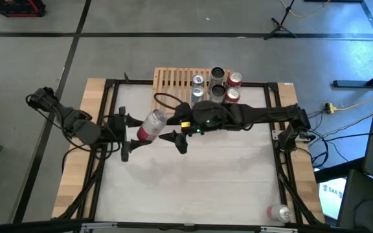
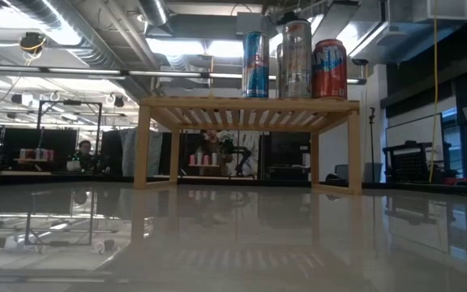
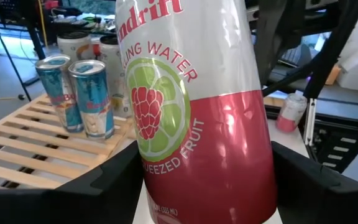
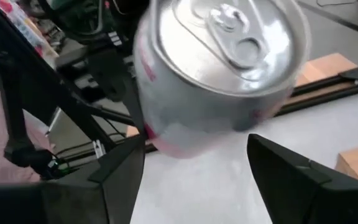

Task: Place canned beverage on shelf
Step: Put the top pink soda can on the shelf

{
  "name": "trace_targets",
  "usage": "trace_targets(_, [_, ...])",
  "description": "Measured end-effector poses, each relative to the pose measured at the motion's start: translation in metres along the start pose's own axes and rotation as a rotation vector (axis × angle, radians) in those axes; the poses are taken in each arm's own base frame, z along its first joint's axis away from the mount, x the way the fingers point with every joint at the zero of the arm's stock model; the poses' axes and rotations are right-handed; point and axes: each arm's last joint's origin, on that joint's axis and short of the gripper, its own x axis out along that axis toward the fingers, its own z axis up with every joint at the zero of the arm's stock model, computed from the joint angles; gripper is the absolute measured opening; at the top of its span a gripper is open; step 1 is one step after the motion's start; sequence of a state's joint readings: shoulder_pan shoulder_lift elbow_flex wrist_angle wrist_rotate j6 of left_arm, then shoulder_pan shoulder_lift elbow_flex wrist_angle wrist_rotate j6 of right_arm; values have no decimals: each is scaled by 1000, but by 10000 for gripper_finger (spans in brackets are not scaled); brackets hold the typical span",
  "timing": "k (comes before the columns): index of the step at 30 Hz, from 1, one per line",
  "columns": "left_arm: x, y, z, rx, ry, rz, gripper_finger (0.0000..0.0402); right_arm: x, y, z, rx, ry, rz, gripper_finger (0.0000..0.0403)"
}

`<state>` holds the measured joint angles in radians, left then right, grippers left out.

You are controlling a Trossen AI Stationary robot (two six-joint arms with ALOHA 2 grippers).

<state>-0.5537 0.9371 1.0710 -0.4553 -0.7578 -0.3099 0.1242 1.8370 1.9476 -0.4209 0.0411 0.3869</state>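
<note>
Left tool (image 1: 127, 133) has its fingers closed on the raspberry can (image 1: 151, 125), held above the counter (image 1: 225, 181) just before the shelf (image 1: 173, 81) at its far edge. Our right tool (image 1: 179, 138) stands open beside it, holding nothing. We judge a handover could knock or drop the can.
</note>
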Motion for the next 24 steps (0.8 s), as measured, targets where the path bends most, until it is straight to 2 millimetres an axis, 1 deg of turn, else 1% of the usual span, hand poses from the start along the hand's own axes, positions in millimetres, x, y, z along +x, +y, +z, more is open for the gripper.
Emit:
trace_targets(4, [0, 0, 0, -3, -3, -1, 269, 0, 2, 2, -5, -9, 59, 279])
trace_targets(6, [0, 0, 0, -4, -1, -5, 269, 0, 2, 2, -6, -18, 37, 292])
trace_targets(9, [0, 0, 0, -18, 6, -16, 269, 0, 1, 4, -16, -52, -11, 329])
trace_targets(12, [3, -3, -1, -14, 10, -11, 269, 0, 3, 10, -16, -116, 7, 374])
trace_targets(14, [7, -6, -3, -3, 21, -9, 269, -1, 4, 14, -15, -164, 7, 393])
trace_targets(17, [14, -11, -8, 24, 44, 12, 269, -2, 4, 19, -6, -230, -49, 388])
trace_targets(20, [17, -12, -10, 32, 36, 58, 269, -3, 3, 19, -5, -232, -70, 373])
trace_targets(24, [18, -12, -8, 45, 13, 88, 269, -2, 3, 18, -5, -217, -50, 361])
